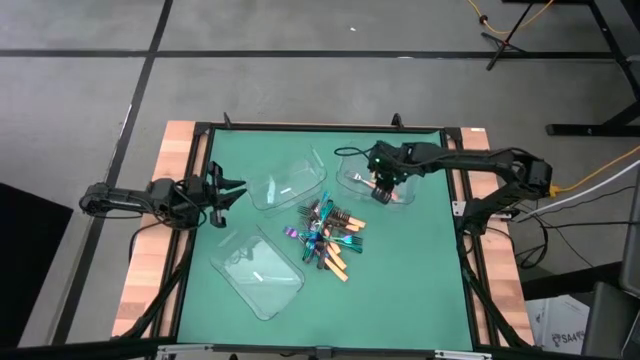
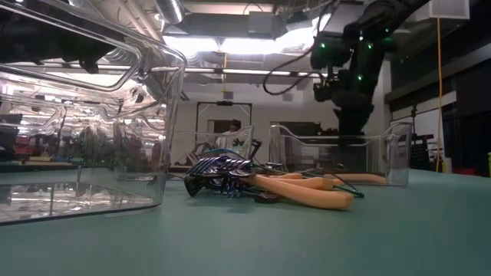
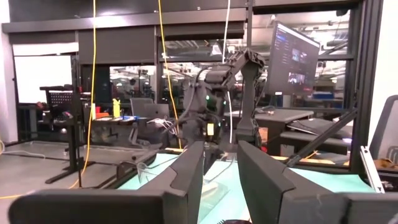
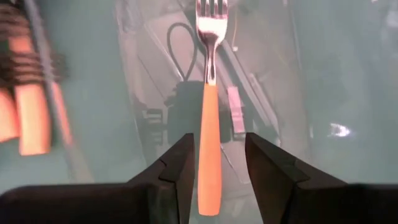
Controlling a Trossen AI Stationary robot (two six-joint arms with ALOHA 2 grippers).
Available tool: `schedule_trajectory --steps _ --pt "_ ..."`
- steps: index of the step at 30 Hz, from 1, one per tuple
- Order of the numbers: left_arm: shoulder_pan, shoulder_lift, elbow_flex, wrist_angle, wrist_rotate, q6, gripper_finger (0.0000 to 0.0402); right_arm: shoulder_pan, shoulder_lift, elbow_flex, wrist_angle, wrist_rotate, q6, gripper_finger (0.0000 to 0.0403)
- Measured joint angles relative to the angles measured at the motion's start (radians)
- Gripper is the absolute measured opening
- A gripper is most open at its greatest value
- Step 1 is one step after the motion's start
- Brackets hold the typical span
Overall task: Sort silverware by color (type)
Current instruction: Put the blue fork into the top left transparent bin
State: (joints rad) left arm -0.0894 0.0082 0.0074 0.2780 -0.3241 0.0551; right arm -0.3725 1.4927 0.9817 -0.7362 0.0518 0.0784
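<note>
Left gripper [image 3: 221, 177] fingers [image 3: 267, 183] apart, nothing between; right arm [image 3: 217, 93] beyond, over green table [image 3: 323, 179].

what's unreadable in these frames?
- Pile of silverware: the high view is too small to count pieces by colour; the low view is edge-on and overlapping.
- Left claw shows no silverware; the pile lies outside the left wrist view.
- Orange-handled fork: tines cut off by the right wrist view's edge.

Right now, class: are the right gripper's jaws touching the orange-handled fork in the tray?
Apart. The right wrist view shows the orange-handled fork between the open jaws with gaps either side.
</note>
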Motion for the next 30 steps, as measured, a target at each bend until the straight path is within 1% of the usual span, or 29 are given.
schedule_trajectory --steps 6,10,15,23,27,30 --pt "0.0 0.0 0.0 0.0 0.0 0.0 0.0092 0.004 -0.001 0.1 -0.071 0.0 0.001 0.0131" --pt "0.0 0.0 0.0 -0.001 0.0 0.0 0.0092 0.043 -0.001 0.157 -0.092 0.017 0.002 0.0131" --pt "0.0 0.0 0.0 -0.008 0.0 0.0 0.0092 0.134 -0.002 0.211 -0.078 0.017 0.005 0.0131" --pt "0.0 0.0 0.0 -0.008 0.0 0.0 0.0092 0.303 -0.002 0.219 -0.007 0.016 0.151 0.0131" --pt "0.0 0.0 0.0 -0.008 0.0 0.0 0.0092 0.382 -0.002 0.219 0.003 0.015 0.202 0.0131" --pt "0.0 0.0 0.0 -0.008 0.0 0.0 0.0092 0.433 0.009 0.219 0.038 0.016 0.209 0.0131"
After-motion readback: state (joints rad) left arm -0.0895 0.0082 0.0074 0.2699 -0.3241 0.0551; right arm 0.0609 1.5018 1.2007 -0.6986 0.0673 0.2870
